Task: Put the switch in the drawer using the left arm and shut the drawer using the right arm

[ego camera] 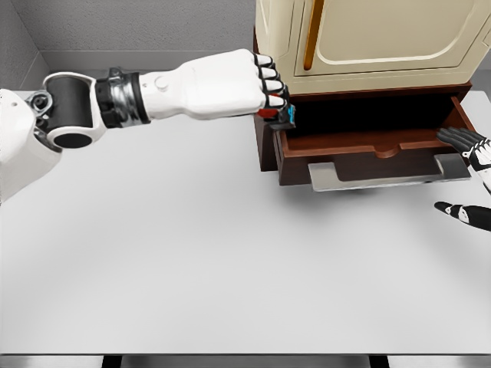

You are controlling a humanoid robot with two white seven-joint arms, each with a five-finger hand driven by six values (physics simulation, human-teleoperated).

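Note:
My left hand [270, 86] reaches across from the left and is shut on the switch [281, 114], a small red and blue device showing just below the curled fingers. It hovers at the left end of the open dark wooden drawer [368, 146], which is pulled out from the base of a cream cabinet [368, 38]. The drawer's inside looks dark and bare. At the right edge my right hand [468, 165] is open, fingers spread, right by the drawer's right front corner and its grey handle [383, 178].
A pale grey table [192, 253] spreads in front of the cabinet. The cabinet body rises straight above the drawer opening. Grey walls stand behind.

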